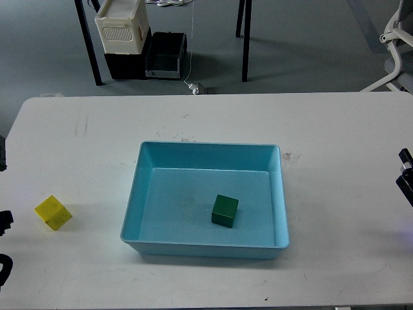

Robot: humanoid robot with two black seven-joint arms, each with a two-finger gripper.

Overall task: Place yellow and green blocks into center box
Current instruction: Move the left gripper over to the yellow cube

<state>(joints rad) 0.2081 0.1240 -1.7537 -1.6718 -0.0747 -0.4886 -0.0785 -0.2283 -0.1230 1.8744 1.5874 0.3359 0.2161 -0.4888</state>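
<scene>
Sitting inside the blue box (205, 200), right of its middle, is the green block (225, 211); the yellow block (53, 212) rests on the white table (335, 129), far left. Both grippers barely show at the edges, jaws impossible to tell

A white table (335, 129); behind it, stacked bins (122, 29) on the floor.

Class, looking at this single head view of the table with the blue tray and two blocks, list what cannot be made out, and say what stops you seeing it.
- Right gripper: head view, cut off by the right edge; open or shut cannot be told.
- Left gripper: head view, only dark arm parts show at the left edge.
- Small yellow cube and dark green cube: undersides and far faces hidden by their own bodies.
- Light blue plastic tray: outer far wall hidden by its rim.
</scene>
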